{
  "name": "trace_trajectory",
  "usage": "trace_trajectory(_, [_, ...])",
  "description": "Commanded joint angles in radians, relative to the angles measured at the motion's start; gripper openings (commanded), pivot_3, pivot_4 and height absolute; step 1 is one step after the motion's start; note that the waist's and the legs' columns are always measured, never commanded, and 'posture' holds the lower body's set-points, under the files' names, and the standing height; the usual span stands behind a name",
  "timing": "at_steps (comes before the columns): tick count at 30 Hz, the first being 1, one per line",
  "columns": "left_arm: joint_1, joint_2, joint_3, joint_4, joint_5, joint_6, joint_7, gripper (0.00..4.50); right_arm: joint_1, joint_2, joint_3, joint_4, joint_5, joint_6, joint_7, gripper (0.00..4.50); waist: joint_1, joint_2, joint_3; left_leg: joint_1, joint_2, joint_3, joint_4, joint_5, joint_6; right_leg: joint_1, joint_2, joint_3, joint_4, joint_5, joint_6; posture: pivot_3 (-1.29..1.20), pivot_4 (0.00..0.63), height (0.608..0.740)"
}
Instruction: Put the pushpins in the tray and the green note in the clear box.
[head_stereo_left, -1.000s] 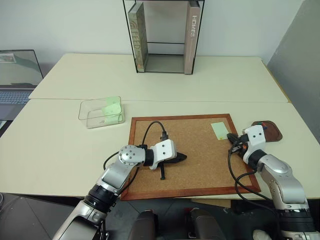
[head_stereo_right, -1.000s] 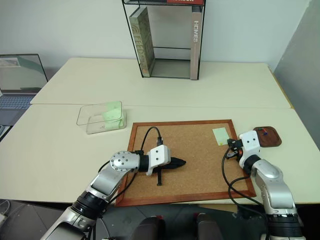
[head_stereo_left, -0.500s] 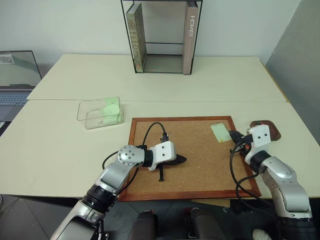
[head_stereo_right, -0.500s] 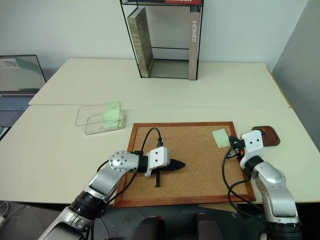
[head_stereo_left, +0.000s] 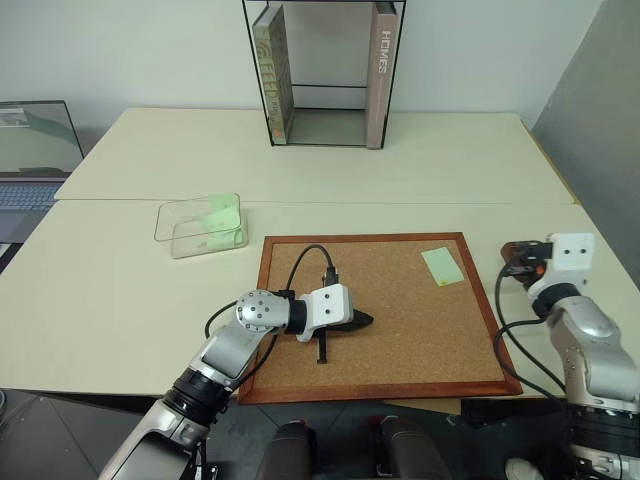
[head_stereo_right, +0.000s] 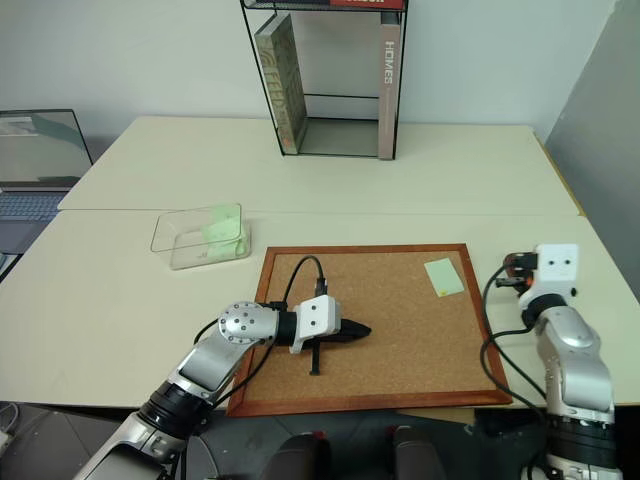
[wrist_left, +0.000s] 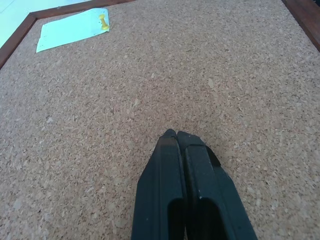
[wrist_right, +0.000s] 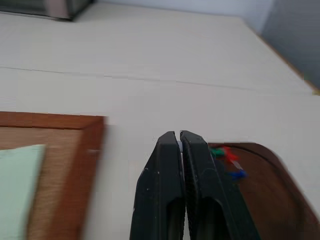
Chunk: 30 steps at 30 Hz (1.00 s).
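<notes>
The green note (head_stereo_left: 442, 265) lies flat on the corkboard's far right corner, with a yellow pushpin (wrist_left: 103, 21) stuck in it. A dark reddish tray (wrist_right: 272, 172) sits just off the board's right edge and holds red, green and blue pushpins (wrist_right: 227, 154). My right gripper (wrist_right: 178, 135) is shut, hovering between the board's frame and the tray's near rim; a small pale pushpin shows between its tips. My left gripper (head_stereo_left: 362, 320) is shut and lies low over the middle of the corkboard. The clear box (head_stereo_left: 200, 226) stands on the table left of the board, with a green slip inside.
The wood-framed corkboard (head_stereo_left: 400, 335) covers the table's front centre. A black wire book stand (head_stereo_left: 322, 75) with two books stands at the back. A laptop (head_stereo_left: 30, 150) sits at the far left. The table's right edge lies close beyond the tray.
My right gripper swung right, away from the green note's edge, to the tray's side and now points forward. The left arm has stayed put.
</notes>
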Motion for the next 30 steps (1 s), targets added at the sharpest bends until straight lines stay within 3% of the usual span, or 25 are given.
trace_trajectory(1, [0.020,0.013,-0.035,0.018,0.035,0.002,-0.014,0.00,-0.034,-0.024,-0.030,0.050,-0.012,-0.004,-0.025,0.07,-0.001,0.001,0.000,0.000,0.000,0.000,0.000,0.000,0.000,0.000,0.000,0.000,0.000,0.000,0.000,0.00,0.150,0.740])
trace_trajectory(5, [0.020,0.013,-0.035,0.013,0.034,0.000,-0.013,0.00,-0.052,-0.033,-0.029,0.118,-0.013,0.000,-0.020,0.07,-0.002,0.001,-0.001,0.001,0.000,0.002,0.000,0.000,0.000,0.000,0.000,0.001,0.001,0.000,0.000,0.00,0.150,0.740])
trace_trajectory(6, [0.020,0.013,-0.035,0.013,0.035,-0.001,-0.014,0.00,-0.055,-0.033,-0.026,0.127,-0.012,0.001,-0.018,0.49,-0.002,0.001,-0.001,0.002,0.000,0.003,0.000,0.000,0.000,0.000,0.000,0.001,0.001,0.000,0.000,0.00,0.150,0.740])
trace_trajectory(11, [0.018,0.013,-0.037,0.013,0.037,-0.002,-0.014,0.00,-0.070,-0.031,-0.025,0.163,-0.015,-0.009,-0.025,1.45,-0.002,0.002,-0.001,0.002,0.000,0.004,0.000,0.000,0.000,0.000,0.000,0.001,0.001,0.000,0.000,0.00,0.150,0.740])
trace_trajectory(17, [0.020,0.016,-0.035,0.009,0.039,0.000,-0.016,0.00,-0.074,-0.022,-0.038,0.159,-0.015,-0.050,-0.034,2.94,-0.002,0.002,-0.001,0.002,0.000,0.004,0.000,0.000,0.000,0.000,0.000,0.002,0.001,0.000,0.000,0.00,0.150,0.740])
trace_trajectory(22, [0.019,0.016,-0.034,0.012,0.038,-0.001,-0.016,0.00,-0.066,-0.001,-0.064,0.109,0.028,-0.152,-0.005,3.81,-0.002,0.002,-0.001,0.002,0.000,0.004,0.000,0.000,0.000,0.000,0.000,0.002,0.001,0.000,0.000,0.00,0.150,0.740])
trace_trajectory(30, [0.022,0.020,-0.030,0.011,0.033,0.002,-0.023,0.00,0.082,0.014,0.099,-0.137,0.158,-0.140,0.266,3.81,-0.002,0.002,-0.001,0.002,0.002,0.003,0.000,0.000,0.000,0.001,0.000,0.001,0.000,0.000,0.000,0.00,0.150,0.740])
